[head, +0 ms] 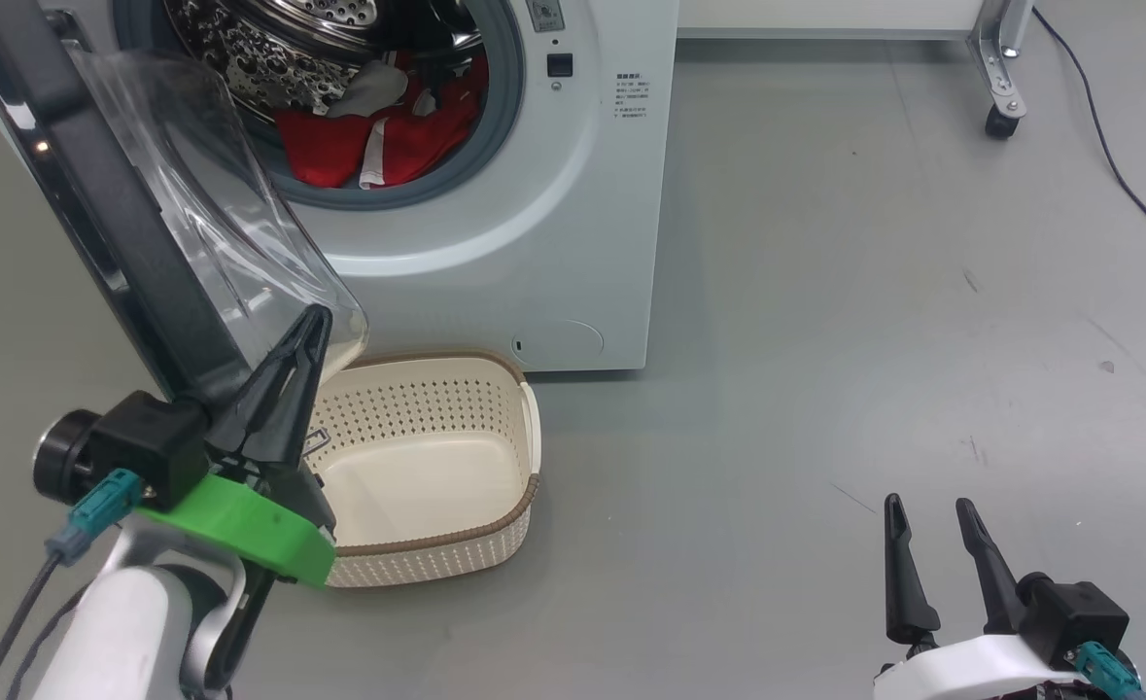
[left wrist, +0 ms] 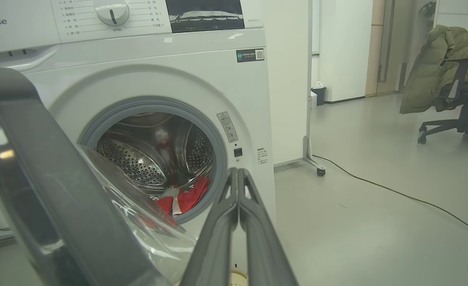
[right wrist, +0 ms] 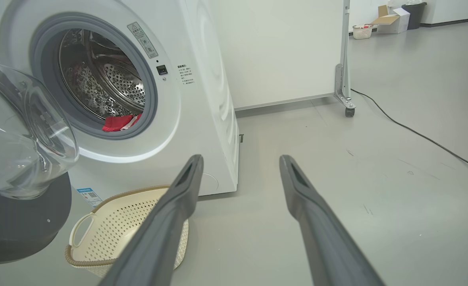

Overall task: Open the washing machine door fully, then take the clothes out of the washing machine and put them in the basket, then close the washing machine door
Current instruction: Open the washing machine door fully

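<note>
Left arm: the pale forearm (head: 96,622) comes up from the lower left corner of the head view. It has a green collar (head: 242,530) at the wrist, and its long dark fingers point up and slightly right, toward the machine.
Left tool (head: 316,316): the fingers are pressed flat together with nothing between them. In the head view the tips overlap the lower edge of the door's glass; whether they touch it cannot be told.
Right arm: it sits low at the lower right of the head view, with a white collar (head: 981,666) and the fingers pointing straight up.
Right tool (head: 927,506): the fingers are spread wide and hold nothing. It hangs over the grey floor (head: 825,292), well apart from the basket and the machine.
Basket (head: 532,457): it stands on the floor just in front of the machine's lower front, just right of the left tool, with its cream bottom in view.
Washing machine door (head: 96,204): it is swung out to the left with its black rim nearly edge-on. The clear glass bowl (head: 213,214) bulges rightward, its lower edge above the basket's far left corner.
Washing machine (head: 582,243): it is white, with a grey seal (head: 509,117) ringing the steel drum (head: 271,58).
Clothes (head: 417,136): red with white trim, heaped at the bottom of the drum against the seal's lower lip.
Beyond: a wheeled frame foot (head: 1005,107) and a black cable (head: 1117,175) lie to the right. In the left wrist view an office chair (left wrist: 462,99) carries an olive coat (left wrist: 432,67).
</note>
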Robot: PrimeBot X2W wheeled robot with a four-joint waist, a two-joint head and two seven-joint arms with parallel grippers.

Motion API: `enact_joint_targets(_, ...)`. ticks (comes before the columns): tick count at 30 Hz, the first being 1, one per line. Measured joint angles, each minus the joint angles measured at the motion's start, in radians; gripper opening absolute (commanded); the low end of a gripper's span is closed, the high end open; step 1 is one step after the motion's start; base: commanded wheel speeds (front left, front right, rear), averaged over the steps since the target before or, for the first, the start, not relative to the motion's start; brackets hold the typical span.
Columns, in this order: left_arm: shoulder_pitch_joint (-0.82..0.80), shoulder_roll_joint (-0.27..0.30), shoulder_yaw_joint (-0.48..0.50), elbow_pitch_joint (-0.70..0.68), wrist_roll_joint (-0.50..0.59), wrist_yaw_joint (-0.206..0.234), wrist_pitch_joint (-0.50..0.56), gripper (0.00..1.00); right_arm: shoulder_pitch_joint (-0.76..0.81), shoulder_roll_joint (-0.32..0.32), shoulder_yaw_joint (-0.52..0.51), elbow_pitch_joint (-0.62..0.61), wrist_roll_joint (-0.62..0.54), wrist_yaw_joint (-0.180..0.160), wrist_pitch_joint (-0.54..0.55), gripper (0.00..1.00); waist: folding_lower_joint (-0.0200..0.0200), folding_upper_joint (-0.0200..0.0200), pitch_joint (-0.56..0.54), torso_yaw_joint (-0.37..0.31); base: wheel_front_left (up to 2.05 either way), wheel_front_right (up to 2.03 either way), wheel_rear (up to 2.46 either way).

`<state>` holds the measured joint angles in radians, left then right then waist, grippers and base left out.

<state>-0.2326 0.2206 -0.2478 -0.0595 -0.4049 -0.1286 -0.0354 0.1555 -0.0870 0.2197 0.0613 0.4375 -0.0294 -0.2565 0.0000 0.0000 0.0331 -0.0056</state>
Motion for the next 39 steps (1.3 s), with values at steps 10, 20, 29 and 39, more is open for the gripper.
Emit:
enact_joint_targets(10,0.063,-0.032,-0.017,0.087,-0.058,0.000,0.084,0.00,0.000,0.009,-0.004,0.012,-0.003,0.011,0.000,1.00,0.0000,0.0000,-0.003,-0.010,0.00,0.00,0.00)
enact_joint_targets(20,0.082,-0.034,-0.012,0.153,-0.075,0.001,0.130,0.00,0.000,0.016,-0.010,0.013,-0.011,0.019,0.000,1.00,0.0000,0.0000,0.007,-0.022,0.00,0.00,0.00)
enact_joint_targets(29,0.083,-0.034,0.017,0.203,-0.089,0.014,0.141,0.00,0.000,0.024,-0.018,0.013,-0.018,0.019,0.000,1.00,0.0000,0.0000,0.025,-0.031,0.00,0.00,0.00)
enact_joint_targets(39,0.079,-0.033,0.024,0.224,-0.098,0.019,0.133,0.00,-0.001,0.029,-0.021,0.014,-0.018,0.020,0.000,1.00,0.0001,0.0000,0.034,-0.029,0.00,0.00,0.00)
